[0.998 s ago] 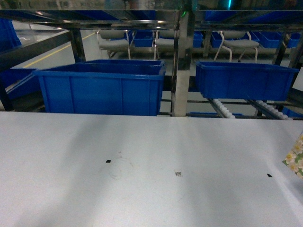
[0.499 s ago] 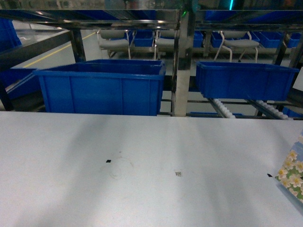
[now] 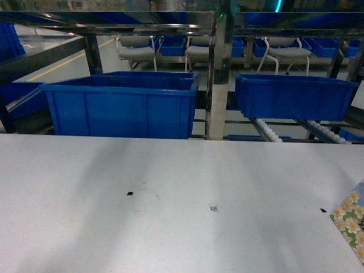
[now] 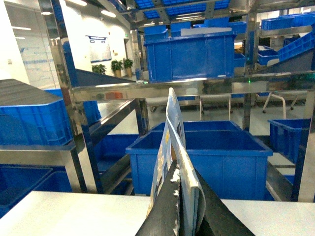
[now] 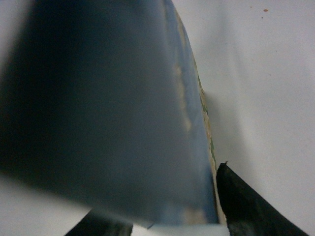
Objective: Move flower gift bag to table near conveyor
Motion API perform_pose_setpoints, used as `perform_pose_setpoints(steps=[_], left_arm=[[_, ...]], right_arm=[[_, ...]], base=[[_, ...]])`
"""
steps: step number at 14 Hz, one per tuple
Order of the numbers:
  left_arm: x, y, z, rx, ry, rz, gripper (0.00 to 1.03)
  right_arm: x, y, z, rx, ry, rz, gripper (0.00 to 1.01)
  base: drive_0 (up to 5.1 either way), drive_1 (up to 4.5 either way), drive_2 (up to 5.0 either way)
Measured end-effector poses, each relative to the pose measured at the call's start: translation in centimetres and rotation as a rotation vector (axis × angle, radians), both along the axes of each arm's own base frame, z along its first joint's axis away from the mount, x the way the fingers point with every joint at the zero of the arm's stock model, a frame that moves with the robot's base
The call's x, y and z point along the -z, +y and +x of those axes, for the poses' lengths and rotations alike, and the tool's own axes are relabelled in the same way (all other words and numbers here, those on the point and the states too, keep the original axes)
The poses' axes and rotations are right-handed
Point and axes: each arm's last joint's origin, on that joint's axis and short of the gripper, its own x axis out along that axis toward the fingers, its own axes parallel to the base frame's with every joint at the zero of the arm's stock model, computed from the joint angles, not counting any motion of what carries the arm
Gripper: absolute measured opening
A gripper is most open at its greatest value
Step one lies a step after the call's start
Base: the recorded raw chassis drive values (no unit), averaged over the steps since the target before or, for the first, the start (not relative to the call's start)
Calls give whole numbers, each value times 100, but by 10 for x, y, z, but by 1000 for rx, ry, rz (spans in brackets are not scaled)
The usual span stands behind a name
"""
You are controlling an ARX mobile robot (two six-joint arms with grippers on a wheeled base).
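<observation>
Only a corner of the flower gift bag [image 3: 352, 219] shows in the head view, cream blossoms on green and blue, low at the right edge over the white table [image 3: 170, 227]. Close up in the right wrist view, the bag's blue side [image 5: 123, 98] fills the frame, and my right gripper [image 5: 157, 196] is open around it with a black finger on each side. My left gripper [image 4: 183, 172] is shut on a flat printed paper bag [image 4: 172, 123] standing edge-on above the table [image 4: 74, 216]. The conveyor [image 3: 267, 129], with white rollers, lies behind the table at the right. Neither gripper shows in the head view.
A large blue bin [image 3: 119, 108] stands behind the table's far edge at the left, and a smaller one [image 3: 293, 96] rests on the roller track. A steel post [image 3: 219, 85] rises between them. Small black marks [image 3: 214, 209] dot the tabletop.
In the head view the flower gift bag's corner at the right edge has dropped lower toward the table over the last second. Everything else is unchanged.
</observation>
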Motion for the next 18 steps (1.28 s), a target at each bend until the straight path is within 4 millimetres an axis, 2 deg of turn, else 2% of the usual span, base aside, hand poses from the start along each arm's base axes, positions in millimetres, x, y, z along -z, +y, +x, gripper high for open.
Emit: perform_pose_setpoints(steps=[3, 6, 9, 13, 14, 15, 16, 18], left_arm=[[0, 0, 0, 0, 0, 0, 2], [0, 0, 0, 0, 0, 0, 2], [0, 0, 0, 0, 0, 0, 2], [0, 0, 0, 0, 0, 0, 2], [0, 0, 0, 0, 0, 0, 2], [0, 0, 0, 0, 0, 0, 2], [0, 0, 0, 0, 0, 0, 2], [0, 0, 0, 0, 0, 0, 2]], right_arm=[[-9, 1, -7, 13, -19, -4, 76], [-15, -1, -7, 23, -41, -10, 99], [-42, 2, -5, 39, -154, -58, 98], [-76, 15, -21, 59, -295, -120, 98], [-90, 19, -41, 86, -368, -144, 98], [-119, 18, -65, 168, -543, -187, 98], [-132, 19, -76, 199, -574, -196, 98], [-137, 24, -81, 205, -573, -195, 98]], base=[[0, 0, 0], [0, 0, 0], [0, 0, 0], [0, 0, 0], [0, 0, 0], [0, 0, 0], [0, 0, 0], [0, 0, 0]])
